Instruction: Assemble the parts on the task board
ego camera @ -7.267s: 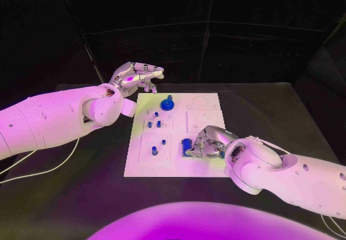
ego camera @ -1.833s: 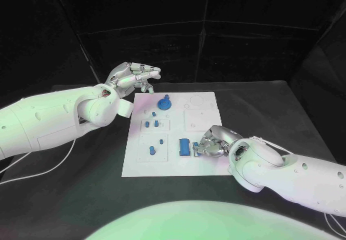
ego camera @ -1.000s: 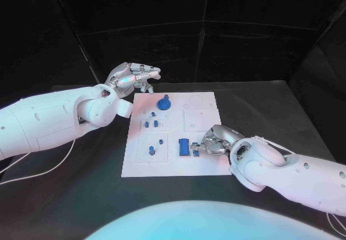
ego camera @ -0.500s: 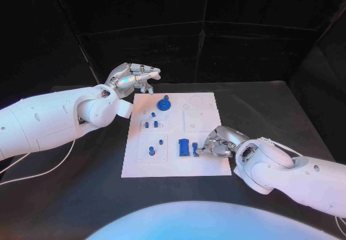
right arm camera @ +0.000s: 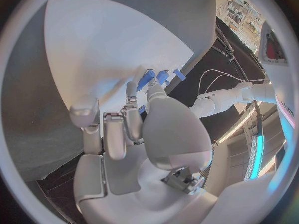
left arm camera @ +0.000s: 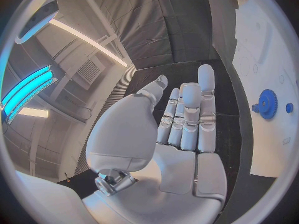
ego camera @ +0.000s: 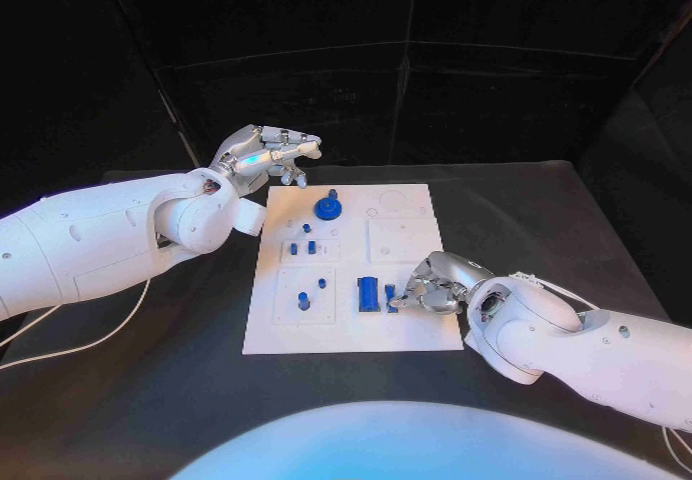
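Right hand (ego camera: 433,287) curled over the task board (ego camera: 405,330)'s right edge, fingertips hiding contact with a small blue part (ego camera: 391,298), grip unclear; left hand (ego camera: 267,153) hovered empty, fingers loosely bent, off the far-left corner.

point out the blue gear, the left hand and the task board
blue gear (ego camera: 330,209), head view, on its round toothed face
left hand (ego camera: 265,153), head view, on the back of the hand
task board (ego camera: 408,220), head view, on a bare white patch
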Robot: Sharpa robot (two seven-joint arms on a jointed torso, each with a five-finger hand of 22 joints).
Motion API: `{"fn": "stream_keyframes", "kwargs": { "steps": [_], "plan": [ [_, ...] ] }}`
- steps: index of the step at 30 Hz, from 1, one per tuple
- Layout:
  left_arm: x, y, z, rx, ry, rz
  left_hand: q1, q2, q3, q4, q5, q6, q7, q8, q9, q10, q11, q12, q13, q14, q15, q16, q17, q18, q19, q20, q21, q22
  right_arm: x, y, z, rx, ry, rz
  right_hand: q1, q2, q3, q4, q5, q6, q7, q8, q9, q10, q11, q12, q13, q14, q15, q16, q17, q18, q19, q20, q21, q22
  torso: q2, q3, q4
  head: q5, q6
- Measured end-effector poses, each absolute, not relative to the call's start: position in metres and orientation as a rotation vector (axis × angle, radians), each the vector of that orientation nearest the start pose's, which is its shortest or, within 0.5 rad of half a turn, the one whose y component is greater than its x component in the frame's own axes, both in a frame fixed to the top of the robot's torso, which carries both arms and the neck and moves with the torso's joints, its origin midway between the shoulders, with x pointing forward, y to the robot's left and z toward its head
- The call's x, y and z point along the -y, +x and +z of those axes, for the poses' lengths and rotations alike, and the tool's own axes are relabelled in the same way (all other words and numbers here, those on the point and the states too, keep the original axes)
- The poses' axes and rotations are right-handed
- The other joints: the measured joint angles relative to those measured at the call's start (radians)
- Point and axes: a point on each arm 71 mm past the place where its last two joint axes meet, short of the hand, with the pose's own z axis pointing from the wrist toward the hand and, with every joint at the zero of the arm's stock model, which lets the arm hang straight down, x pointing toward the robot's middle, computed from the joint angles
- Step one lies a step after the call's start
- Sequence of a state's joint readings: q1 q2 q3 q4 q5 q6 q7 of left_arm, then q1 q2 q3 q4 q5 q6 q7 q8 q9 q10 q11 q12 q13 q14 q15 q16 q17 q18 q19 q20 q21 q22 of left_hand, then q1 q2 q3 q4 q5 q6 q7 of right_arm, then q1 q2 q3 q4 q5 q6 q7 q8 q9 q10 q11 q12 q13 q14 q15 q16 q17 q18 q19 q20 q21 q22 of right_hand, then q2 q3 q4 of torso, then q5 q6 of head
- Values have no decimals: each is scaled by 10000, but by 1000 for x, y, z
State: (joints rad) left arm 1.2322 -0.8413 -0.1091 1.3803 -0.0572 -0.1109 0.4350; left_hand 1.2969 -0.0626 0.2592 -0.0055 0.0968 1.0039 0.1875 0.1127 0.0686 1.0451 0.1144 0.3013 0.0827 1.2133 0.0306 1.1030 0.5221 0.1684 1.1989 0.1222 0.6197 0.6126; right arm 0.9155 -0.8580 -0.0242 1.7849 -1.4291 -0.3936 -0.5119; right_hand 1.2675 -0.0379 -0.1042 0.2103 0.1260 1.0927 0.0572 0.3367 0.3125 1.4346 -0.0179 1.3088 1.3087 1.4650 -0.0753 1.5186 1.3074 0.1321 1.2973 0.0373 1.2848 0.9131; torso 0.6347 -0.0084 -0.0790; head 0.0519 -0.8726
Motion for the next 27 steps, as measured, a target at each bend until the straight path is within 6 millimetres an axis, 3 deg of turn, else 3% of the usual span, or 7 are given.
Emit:
{"fn": "stream_keyframes", "kwargs": {
  "steps": [22, 27],
  "plan": [
    [-242, 508, -191, -14828, -10013, -15817, 1, -1, 1, 0, 0, 0, 0, 0, 0, 0, 0, 0, -1, 0, 0, 0, 2, 0, 0, 0, 0, 2, 154, 381, -282, -19871, 1783, 5853, 291, 161, -68, -203, 88, 0, 0, 0, 33, 0, 0, 1, 16, 0, 0, 0, -1, -1, 0, 1, 0, 20, -11, -6, -3, 14, -2],
    [-242, 508, -191, -14829, -10013, -15816, 1, -1, 1, 0, 0, 1, 0, 0, 0, 1, 0, 0, -1, 0, 0, 0, 2, 0, 0, 0, 0, 3, 156, 379, -279, -19708, 1859, 6025, 288, 162, -194, -161, 288, -15, 15, 0, 45, 0, 0, 1, 18, 0, 0, 0, -1, 0, 1, 1, 0, 19, -12, -6, -8, 1, -3]
  ]
}}
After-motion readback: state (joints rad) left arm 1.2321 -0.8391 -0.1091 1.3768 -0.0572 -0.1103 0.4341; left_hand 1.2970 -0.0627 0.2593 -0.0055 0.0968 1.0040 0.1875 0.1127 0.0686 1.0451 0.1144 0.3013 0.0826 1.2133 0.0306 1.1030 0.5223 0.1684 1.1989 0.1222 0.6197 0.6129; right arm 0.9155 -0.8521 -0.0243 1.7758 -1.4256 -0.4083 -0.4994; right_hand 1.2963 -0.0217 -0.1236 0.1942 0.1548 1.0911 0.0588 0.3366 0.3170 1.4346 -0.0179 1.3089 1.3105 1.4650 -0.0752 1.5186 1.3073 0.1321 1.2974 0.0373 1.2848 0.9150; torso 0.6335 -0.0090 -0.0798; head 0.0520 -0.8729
